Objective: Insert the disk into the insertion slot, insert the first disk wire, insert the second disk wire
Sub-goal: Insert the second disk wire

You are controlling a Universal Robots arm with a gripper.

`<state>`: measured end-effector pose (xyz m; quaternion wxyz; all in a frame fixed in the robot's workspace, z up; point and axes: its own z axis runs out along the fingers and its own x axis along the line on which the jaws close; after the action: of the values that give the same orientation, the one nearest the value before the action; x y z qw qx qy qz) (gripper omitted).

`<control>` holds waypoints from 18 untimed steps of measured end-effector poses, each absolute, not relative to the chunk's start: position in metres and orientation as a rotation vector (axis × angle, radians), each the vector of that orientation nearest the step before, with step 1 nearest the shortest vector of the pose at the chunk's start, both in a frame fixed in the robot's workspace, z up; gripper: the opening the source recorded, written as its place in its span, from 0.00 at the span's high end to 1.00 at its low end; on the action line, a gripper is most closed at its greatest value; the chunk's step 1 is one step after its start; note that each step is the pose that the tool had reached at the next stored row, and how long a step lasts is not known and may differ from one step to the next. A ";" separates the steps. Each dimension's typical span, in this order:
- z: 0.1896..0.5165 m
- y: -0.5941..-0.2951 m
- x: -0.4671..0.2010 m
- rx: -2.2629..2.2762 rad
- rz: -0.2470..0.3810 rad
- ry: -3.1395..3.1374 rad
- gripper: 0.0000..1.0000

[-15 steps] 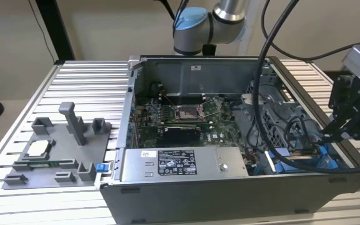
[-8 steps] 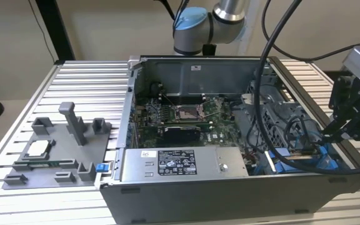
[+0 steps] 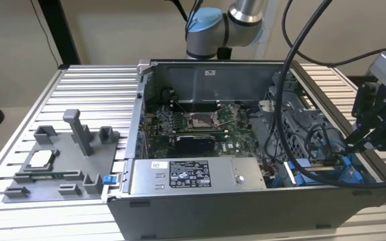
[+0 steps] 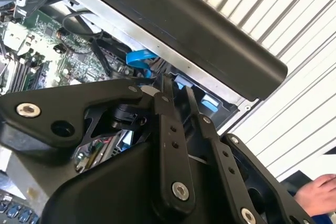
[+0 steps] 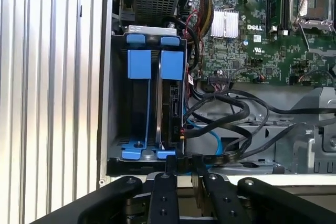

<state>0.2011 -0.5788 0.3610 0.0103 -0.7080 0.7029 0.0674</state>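
Blue-framed, the disk (image 5: 171, 98) appears seated in the insertion slot (image 5: 118, 108), at four o'clock of the case (image 3: 233, 211); the pincer (image 5: 184, 162), narrow, hovers by black wires (image 5: 231, 154) that look unplugged.

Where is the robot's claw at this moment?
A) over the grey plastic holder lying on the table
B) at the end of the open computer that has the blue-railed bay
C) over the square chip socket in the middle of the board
B: the gripper hangs at the exterior view's right end of the computer case, right by the insertion slot with its blue rails.
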 end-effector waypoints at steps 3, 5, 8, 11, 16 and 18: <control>0.360 -0.579 0.201 -2.209 0.214 2.195 0.00; 0.360 -0.579 0.202 -2.206 0.216 2.198 0.00; 0.360 -0.579 0.202 -2.191 0.226 2.201 0.00; 0.360 -0.579 0.202 -2.175 0.237 2.204 0.00; 0.359 -0.579 0.202 -2.164 0.239 2.212 0.00; 0.359 -0.579 0.202 -2.160 0.239 2.215 1.00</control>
<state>0.2017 -0.5790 0.3594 0.0192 -0.6959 0.7138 0.0770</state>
